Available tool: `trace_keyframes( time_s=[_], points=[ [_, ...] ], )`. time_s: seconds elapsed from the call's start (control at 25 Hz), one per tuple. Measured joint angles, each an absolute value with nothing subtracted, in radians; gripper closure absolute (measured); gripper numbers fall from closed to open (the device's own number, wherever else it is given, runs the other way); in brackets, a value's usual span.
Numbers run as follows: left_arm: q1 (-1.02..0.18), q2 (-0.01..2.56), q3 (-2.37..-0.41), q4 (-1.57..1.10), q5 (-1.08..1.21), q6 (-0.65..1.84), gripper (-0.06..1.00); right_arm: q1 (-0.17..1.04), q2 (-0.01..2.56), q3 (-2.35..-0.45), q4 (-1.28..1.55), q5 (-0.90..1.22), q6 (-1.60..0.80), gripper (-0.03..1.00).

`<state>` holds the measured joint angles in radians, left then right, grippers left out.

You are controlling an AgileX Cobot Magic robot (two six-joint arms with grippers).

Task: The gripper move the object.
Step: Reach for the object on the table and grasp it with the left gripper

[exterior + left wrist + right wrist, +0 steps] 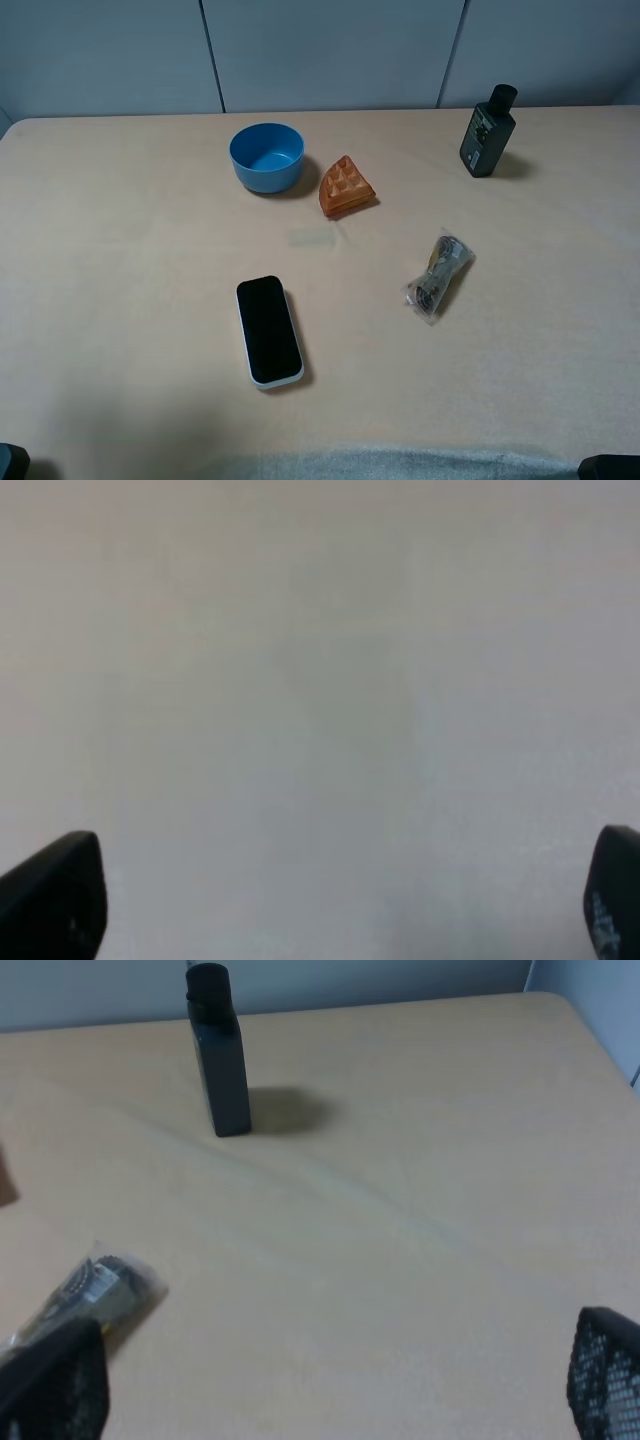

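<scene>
The object (pixel 268 330), a flat slab with a glossy black face and a white rim, lies flat on the tan table (pixel 130 250), left of the middle and towards the front. It shows in neither wrist view. My left gripper (pixel 340 905) is open, its black fingertips (pixel 55 895) wide apart over a blank pale surface, and it holds nothing. My right gripper (pixel 330 1385) is open and empty, its fingertips (pixel 605 1370) wide apart above the table's right part. In the exterior high view only dark bits of the arms show at the bottom corners.
A blue bowl (pixel 266 156) and an orange wedge-shaped block (pixel 345 187) stand at the back middle. A dark upright bottle-shaped device (pixel 487 131) stands at the back right, also in the right wrist view (pixel 220 1055). A clear bag of cables (pixel 438 274) lies right of the middle.
</scene>
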<state>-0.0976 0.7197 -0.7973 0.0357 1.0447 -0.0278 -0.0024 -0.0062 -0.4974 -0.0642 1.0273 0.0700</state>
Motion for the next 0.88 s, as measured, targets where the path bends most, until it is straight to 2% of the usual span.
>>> trace_keyframes(
  time_s=[0.52,0.88],
  points=[
    [-0.284,0.941,-0.831,0.035,0.975,-0.163,0.02,-0.002,-0.006,-0.497,-0.064,1.027,0.07,0.28],
    [-0.47,1.046,-0.831,0.123,0.908,-0.362,0.03,-0.002,-0.006,-0.497,-0.064,1.027,0.07,0.28]
  ],
)
